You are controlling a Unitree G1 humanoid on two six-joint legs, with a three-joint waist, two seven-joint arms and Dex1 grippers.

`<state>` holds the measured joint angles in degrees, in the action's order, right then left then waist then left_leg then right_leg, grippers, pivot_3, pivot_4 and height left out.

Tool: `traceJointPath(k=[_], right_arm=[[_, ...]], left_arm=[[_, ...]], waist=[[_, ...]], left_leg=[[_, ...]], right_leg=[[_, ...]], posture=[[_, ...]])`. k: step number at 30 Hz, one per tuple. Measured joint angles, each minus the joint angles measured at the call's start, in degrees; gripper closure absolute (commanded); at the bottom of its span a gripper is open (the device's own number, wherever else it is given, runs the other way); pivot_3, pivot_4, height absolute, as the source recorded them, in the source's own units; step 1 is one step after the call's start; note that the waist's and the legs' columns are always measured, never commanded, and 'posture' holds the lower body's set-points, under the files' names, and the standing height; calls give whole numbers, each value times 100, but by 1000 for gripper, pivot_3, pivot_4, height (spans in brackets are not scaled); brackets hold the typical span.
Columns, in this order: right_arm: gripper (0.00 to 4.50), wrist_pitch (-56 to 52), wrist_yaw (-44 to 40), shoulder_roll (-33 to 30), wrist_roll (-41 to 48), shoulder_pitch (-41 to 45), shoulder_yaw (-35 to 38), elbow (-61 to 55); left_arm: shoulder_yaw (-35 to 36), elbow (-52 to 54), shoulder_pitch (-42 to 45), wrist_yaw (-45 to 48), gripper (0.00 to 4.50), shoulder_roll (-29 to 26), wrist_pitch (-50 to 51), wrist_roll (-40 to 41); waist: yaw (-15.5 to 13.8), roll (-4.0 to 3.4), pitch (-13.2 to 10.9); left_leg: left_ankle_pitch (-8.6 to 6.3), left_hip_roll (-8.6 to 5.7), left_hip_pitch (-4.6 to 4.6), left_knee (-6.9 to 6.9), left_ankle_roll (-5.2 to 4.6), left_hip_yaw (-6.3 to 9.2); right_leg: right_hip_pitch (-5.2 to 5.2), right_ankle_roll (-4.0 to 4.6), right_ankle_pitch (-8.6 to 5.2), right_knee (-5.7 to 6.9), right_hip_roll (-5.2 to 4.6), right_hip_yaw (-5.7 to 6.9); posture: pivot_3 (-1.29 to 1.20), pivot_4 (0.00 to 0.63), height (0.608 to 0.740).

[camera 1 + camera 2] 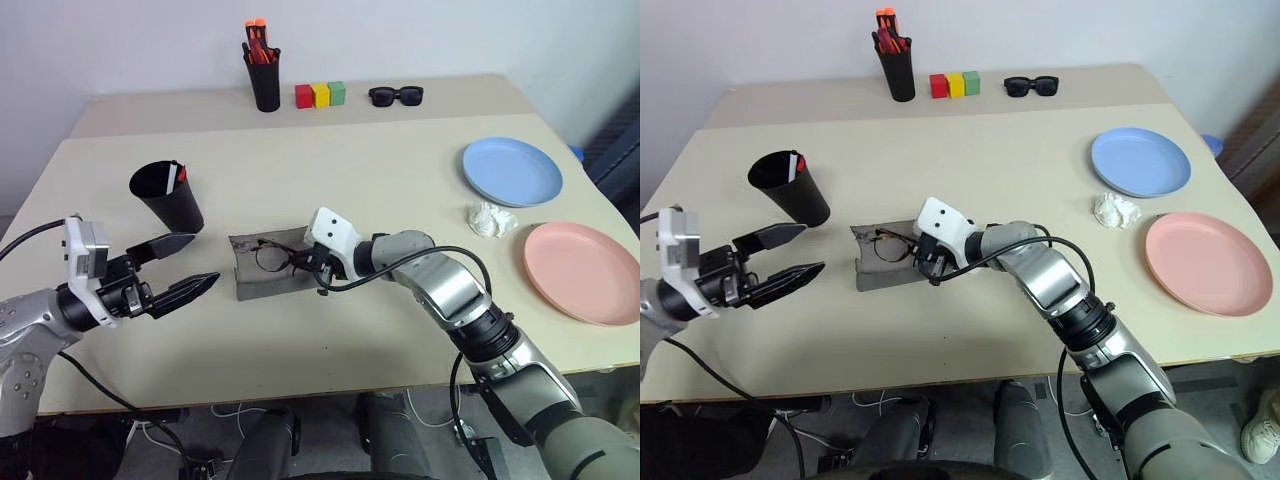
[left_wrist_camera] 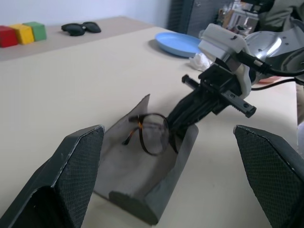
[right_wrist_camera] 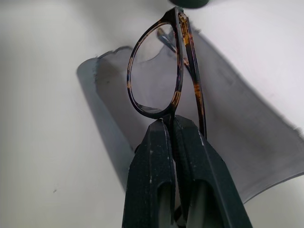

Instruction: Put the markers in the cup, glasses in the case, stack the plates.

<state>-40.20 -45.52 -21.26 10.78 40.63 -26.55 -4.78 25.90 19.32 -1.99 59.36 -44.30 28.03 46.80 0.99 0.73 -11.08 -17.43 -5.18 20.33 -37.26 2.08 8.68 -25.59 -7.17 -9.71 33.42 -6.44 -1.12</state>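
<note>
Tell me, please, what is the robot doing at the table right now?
The right gripper is shut on the glasses and holds them over the open grey case in the middle of the table. The left gripper hovers open beside the case. A marker stands in the cup. The blue plate and pink plate lie apart, unstacked.

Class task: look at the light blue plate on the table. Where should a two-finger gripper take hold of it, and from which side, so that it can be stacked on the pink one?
Grip the light blue plate by its thin raised rim, probably at the edge nearest the robot. It lies flat and shallow, so only the rim gives the fingers something to pinch: one finger above, one slipped beneath. Coming in low from the right arm's side seems best, clear of the crumpled white paper.
</note>
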Motion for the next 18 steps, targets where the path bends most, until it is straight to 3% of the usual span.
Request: traceJointPath(k=[3, 7, 8, 17, 18], right_arm=[[2560, -39, -138, -19, 8, 0, 0, 0], [390, -72, -126, 11, 8, -1, 42, 0], [50, -81, -93, 28, 11, -1, 79, 0], [50, -504, 168, 579, 1096, 95, 1702, -216], [18, -524, 158, 589, 1282, 85, 1922, -267]], left_arm=[[-51, 4, 41, -77, 0, 0, 8, 0], [-60, 11, 71, -95, 0, -3, 16, 0], [-62, 11, 77, -95, 0, -3, 16, 0], [-420, -270, 856, -579, 0, 279, -154, -341], [-510, -387, 1049, -698, 252, 408, -217, -450]], waist=[[9, 0, 0], [7, 0, 0], [5, 0, 0], [-33, 0, 0], [-42, 0, 0]], left_leg=[[0, 1, 0, 0, 0, 0], [0, 1, 0, 0, 0, 0], [0, 1, 0, 0, 0, 0], [2, 0, 1, 0, 4, 2], [3, -1, 2, -1, 4, 2]], right_leg=[[-1, 0, 0, 0, 1, 0], [-1, 0, 0, 0, 1, 0], [-1, 0, 0, 0, 1, 0], [0, 5, 5, -2, 1, 1], [0, 5, 6, -2, 1, 1]], posture=[[0, 150, 740], [0, 150, 740], [0, 150, 740], [0, 150, 740], [0, 150, 740]])
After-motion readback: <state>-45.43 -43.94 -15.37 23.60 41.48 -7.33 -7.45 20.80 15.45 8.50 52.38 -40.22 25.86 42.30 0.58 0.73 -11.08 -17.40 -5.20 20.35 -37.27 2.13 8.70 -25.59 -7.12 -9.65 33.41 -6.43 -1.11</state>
